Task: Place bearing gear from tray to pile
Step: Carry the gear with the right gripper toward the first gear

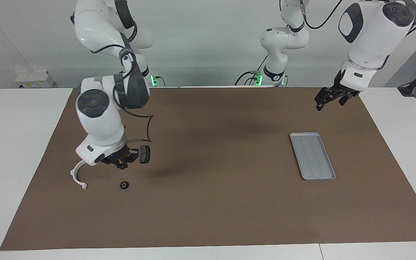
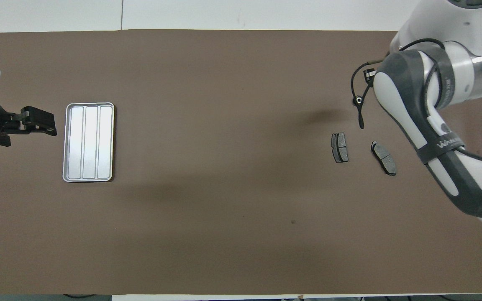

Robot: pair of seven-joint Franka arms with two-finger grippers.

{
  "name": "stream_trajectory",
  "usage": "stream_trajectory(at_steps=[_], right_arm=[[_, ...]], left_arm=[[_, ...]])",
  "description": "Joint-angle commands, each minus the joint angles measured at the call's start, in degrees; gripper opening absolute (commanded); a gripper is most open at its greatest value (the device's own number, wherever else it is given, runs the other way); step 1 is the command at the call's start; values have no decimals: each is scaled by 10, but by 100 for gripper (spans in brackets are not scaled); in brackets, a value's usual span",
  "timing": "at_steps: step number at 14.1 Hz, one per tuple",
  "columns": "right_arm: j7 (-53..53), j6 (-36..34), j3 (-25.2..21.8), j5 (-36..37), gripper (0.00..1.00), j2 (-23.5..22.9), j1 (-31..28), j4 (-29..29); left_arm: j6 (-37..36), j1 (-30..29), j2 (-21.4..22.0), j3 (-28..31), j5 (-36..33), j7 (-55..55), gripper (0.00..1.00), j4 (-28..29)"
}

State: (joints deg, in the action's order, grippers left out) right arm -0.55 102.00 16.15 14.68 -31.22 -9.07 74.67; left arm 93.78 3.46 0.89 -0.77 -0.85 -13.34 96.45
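Observation:
The bearing gear (image 1: 124, 185), a small black ring, lies on the brown mat in the pile, and shows beside the arm's cable in the overhead view (image 2: 357, 100). The pile also holds a white half-ring bracket (image 1: 77, 176) and two dark brake pads (image 2: 339, 147) (image 2: 384, 158). My right gripper (image 1: 121, 163) hangs low over the pile, between the bracket and a brake pad (image 1: 144, 154), above the bearing gear. The right arm hides the bracket in the overhead view. The silver tray (image 1: 312, 155) (image 2: 89, 142) holds nothing. My left gripper (image 1: 329, 97) (image 2: 40, 121) waits raised beside the tray.
The brown mat (image 1: 211, 202) covers most of the white table. The tray lies toward the left arm's end and the pile toward the right arm's end. A black cable loops from the right wrist (image 1: 146, 130).

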Motion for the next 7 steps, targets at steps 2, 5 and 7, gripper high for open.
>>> stream_trajectory(at_steps=[2,5,7], right_arm=[[49,135,13,-8,0,42,-60,149],[49,223,11,-8,0,24,-71,199],[52,250,11,-8,0,3,-79,202]], left_arm=[[-9,-4,-1,-1,7,11,100,-6],[-8,1,-1,-6,7,6,100,-6],[-8,1,1,-3,7,6,100,-7]])
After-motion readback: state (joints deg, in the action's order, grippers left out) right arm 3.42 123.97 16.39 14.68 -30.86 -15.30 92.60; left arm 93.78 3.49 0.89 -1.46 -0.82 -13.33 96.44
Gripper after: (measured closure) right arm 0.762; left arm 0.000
